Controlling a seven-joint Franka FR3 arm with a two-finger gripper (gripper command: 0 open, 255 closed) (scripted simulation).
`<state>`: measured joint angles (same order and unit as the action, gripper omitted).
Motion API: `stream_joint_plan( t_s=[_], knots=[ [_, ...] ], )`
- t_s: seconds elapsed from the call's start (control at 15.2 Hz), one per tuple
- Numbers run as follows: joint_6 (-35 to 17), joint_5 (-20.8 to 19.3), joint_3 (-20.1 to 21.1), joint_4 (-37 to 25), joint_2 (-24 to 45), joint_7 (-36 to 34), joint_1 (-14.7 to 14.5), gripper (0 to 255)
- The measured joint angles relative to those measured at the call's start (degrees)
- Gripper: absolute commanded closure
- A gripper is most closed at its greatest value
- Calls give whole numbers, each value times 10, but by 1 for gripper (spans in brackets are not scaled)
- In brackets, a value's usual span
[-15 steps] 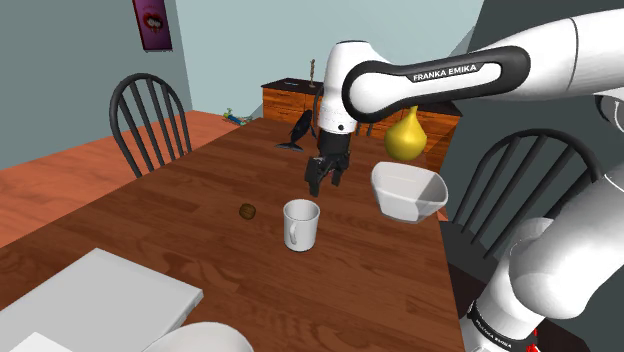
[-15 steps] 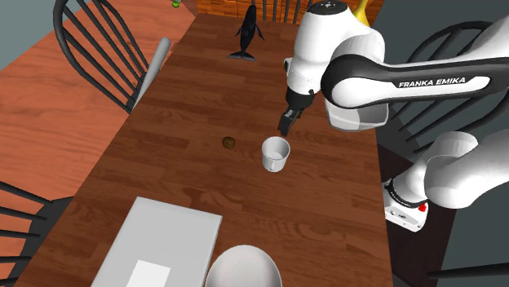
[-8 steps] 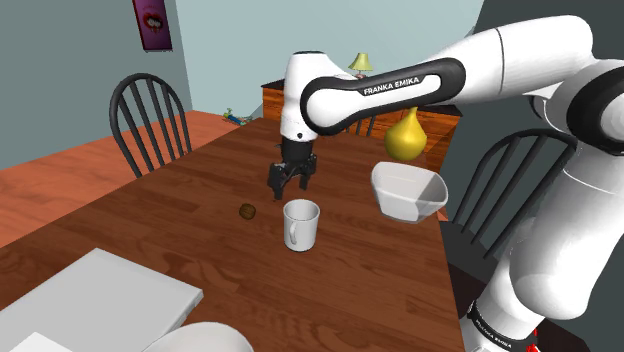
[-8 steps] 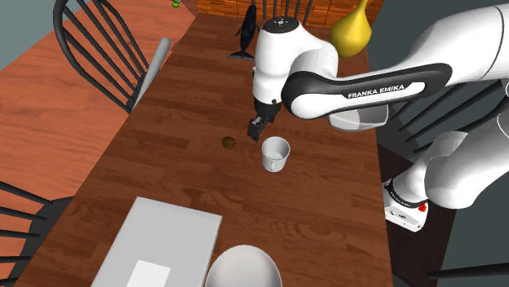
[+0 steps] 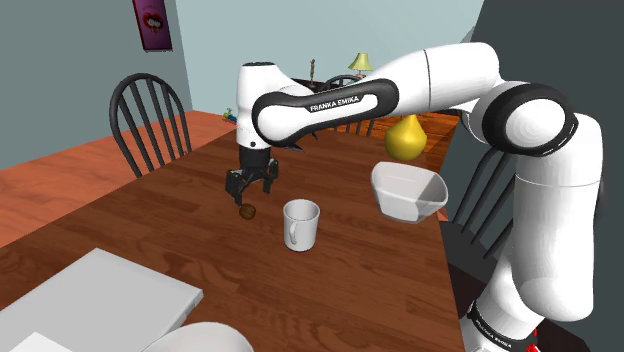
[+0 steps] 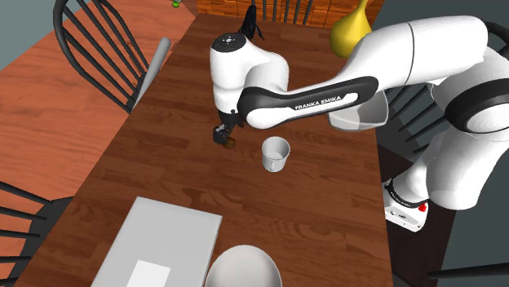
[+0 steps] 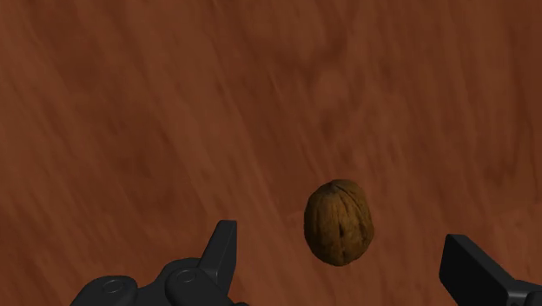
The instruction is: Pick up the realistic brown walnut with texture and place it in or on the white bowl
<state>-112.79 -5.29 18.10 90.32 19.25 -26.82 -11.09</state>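
Note:
A small brown ridged walnut (image 5: pixel 247 211) lies on the wooden table (image 5: pixel 180 230), to the shoulder view's left of a white mug (image 5: pixel 299 224). My gripper (image 5: pixel 249 192) hangs just above it, open. In the wrist view the walnut (image 7: pixel 339 222) lies between the two spread fingers of the gripper (image 7: pixel 339 236), and neither finger touches it. In the second exterior view the gripper (image 6: pixel 222 134) covers part of the walnut (image 6: pixel 231 143). A white squarish bowl (image 5: pixel 407 182) stands near the table's edge at the shoulder view's right, beyond the mug; my arm hides most of that bowl (image 6: pixel 359 121) in the second exterior view.
A yellow gourd-shaped vase (image 5: pixel 404 138) stands behind the squarish bowl. A flat white box (image 5: pixel 90 295) and a round white bowl (image 6: pixel 243 269) lie at the table's near end. A black whale figurine (image 6: pixel 247 33) stands at the far end. Dark spindle chairs (image 5: pixel 150 118) flank the table.
The arm has swung from beside the squarish bowl, past the mug, to the shoulder view's left and down; the open gripper now hangs right over the walnut. Nothing on the table moved.

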Motion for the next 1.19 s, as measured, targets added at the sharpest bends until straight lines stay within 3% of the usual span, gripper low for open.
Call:
stream_joint_plan(
  t_s=[0.13, 0.59, 0.99, 1.06, 1.19],
  knots=[
    [4, -11, -1, -33, 28, -10, -10, 0],
    [-36, -20, -4, -12, 49, -16, -14, 0],
    [-42, -20, -5, -9, 51, -16, -13, 0],
    [-42, -20, -5, -9, 51, -16, -13, 255],
    [-42, -20, -5, -9, 51, -16, -13, 255]
  ],
)
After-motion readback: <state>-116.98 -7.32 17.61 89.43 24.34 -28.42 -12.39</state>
